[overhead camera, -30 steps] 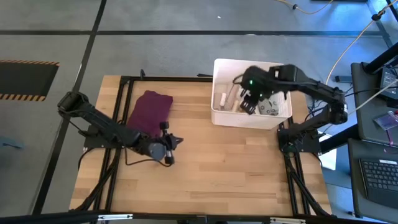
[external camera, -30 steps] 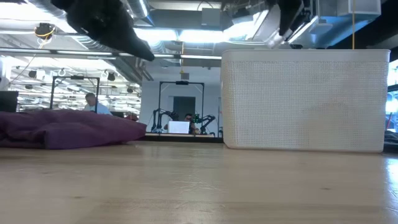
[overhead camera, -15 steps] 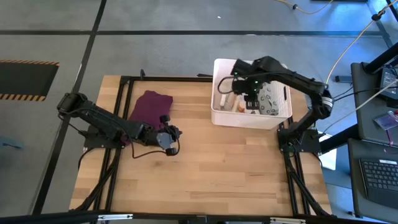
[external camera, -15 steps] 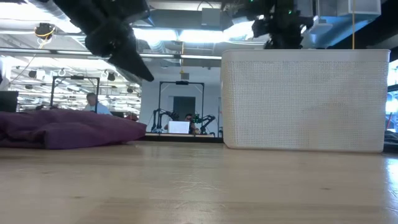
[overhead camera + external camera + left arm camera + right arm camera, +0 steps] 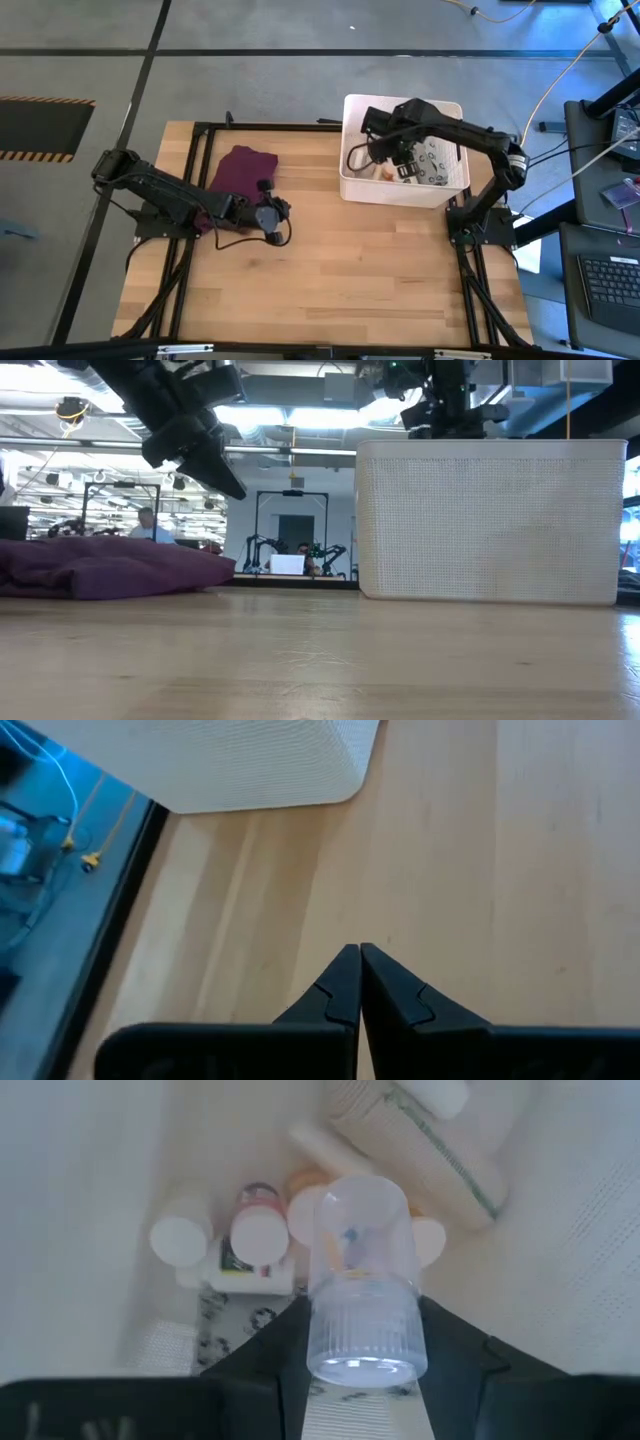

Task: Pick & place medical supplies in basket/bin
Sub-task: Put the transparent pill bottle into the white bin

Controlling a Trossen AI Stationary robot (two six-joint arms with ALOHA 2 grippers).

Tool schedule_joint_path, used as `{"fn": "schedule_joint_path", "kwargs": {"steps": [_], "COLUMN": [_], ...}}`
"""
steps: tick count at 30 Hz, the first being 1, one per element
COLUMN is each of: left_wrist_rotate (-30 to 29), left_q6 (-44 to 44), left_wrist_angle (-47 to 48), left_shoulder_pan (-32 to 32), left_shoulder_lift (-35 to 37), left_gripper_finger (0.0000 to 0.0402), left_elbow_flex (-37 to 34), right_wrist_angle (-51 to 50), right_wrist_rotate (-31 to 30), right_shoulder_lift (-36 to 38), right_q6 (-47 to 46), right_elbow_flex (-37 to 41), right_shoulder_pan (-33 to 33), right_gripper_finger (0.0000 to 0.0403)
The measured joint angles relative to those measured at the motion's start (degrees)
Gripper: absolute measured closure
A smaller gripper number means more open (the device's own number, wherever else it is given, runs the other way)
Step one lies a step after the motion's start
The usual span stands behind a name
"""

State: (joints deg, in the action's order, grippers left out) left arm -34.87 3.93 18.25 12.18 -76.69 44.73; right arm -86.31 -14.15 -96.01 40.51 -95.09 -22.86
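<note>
My right gripper hangs over the white tub, shut on a small clear bottle with a ribbed cap. Beneath it inside the tub lie white-capped bottles, a beige roll and a grey patterned pouch. The left gripper is shut and empty, hovering above the bare table beside the purple cloth, well left of the tub. My right gripper pinches the clear bottle between its two fingers, one on each side at the ribbed cap end. The fingers point down into the tub from above. The bottle lies along the fingers, lifted clear of the supplies below.
The purple folded cloth lies on the table's far left part. Bare wood stretches between the cloth, the tub and the near edge. The tub's corner shows ahead of the left gripper. People sit in the room beyond the table.
The right gripper has turned over the tub and come lower, still carrying the clear bottle. The left gripper has drifted a little toward the far edge and stayed shut.
</note>
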Motion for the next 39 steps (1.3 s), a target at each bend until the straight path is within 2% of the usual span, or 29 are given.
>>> {"fn": "schedule_joint_path", "kwargs": {"steps": [5,12,20,28,39], "left_wrist_rotate": [-0.02,-0.21,-1.32,-1.11,-1.07], "left_q6": [-6.28,-15.48,-15.15,-15.16,-15.18], "left_wrist_angle": [0.01,0.01,-0.34,-0.34,0.10], "left_shoulder_pan": [-1.10,-2.56,-6.32,-8.28,-9.37], "left_shoulder_lift": [0.00,0.00,-0.02,-0.02,-0.02], "left_gripper_finger": [0.0398,0.0395,0.0397,0.0398,0.0398], "left_elbow_flex": [0.00,0.00,0.00,0.00,0.00], "right_wrist_angle": [-0.27,0.29,0.44,2.50,13.94], "right_wrist_rotate": [-0.88,-0.21,-0.20,-0.25,0.05], "right_shoulder_lift": [0.00,-1.18,-5.22,-8.93,-8.83], "right_q6": [2.36,17.37,30.34,33.30,30.64], "right_elbow_flex": [0.00,-0.02,-0.02,1.44,15.13], "right_shoulder_pan": [0.74,0.79,0.80,0.79,0.79], "right_gripper_finger": [0.0260,0.0260,0.0260,0.0260,0.0260]}}
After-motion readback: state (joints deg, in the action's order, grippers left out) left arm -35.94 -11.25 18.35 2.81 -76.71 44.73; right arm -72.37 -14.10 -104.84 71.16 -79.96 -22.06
